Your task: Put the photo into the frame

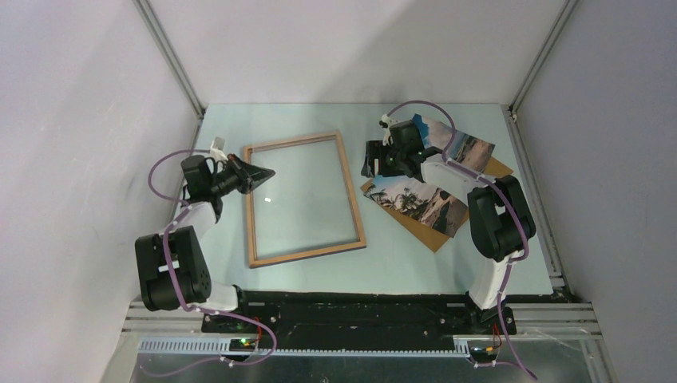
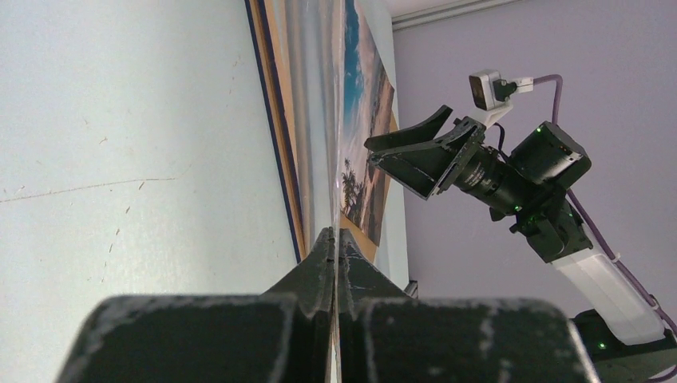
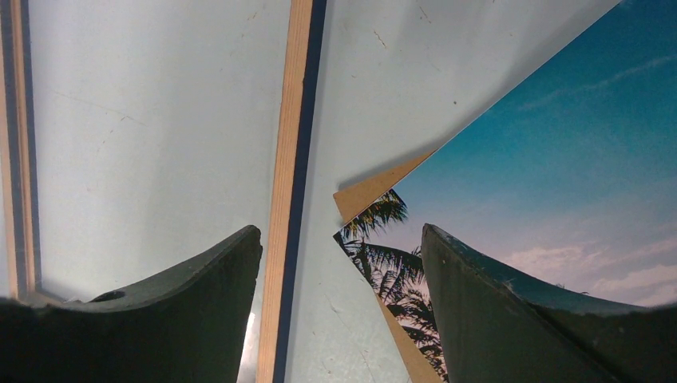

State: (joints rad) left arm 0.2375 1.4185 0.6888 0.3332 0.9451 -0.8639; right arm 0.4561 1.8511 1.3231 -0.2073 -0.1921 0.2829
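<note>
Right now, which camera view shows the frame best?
The top external view: the whole frame lies flat on the table, all four rails visible. The left wrist view shows only one rail running away at a shallow angle. The right wrist view shows one long rail and a sliver of another at the left edge.

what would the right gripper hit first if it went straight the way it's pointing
Probably the palm-tree corner of the photo, over the backing board, dead ahead of the open right gripper and beside the frame rail. Depth is unclear; it could meet bare table.
</note>
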